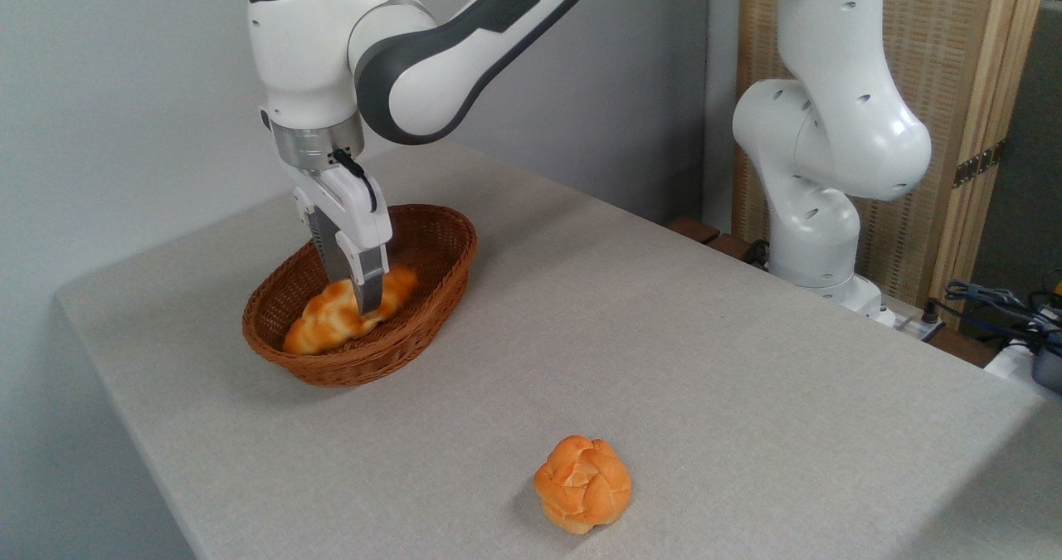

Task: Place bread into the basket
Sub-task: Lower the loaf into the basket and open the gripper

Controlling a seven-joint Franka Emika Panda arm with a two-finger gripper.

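The bread [332, 318], a braided golden-orange loaf, lies low inside the brown wicker basket [431, 282] at the table's left. It looks blurred. My gripper [355, 294] reaches straight down into the basket over the loaf's middle. Its fingers [370, 288] stand on either side of the loaf with a wider gap than the loaf fills, so the gripper is open. The near finger covers part of the bread.
A round knotted orange bun [582, 484] sits near the table's front edge. The arm's white base [817, 211] stands off the table's far right side, with cables [1004, 307] beside it. A wall runs behind the basket.
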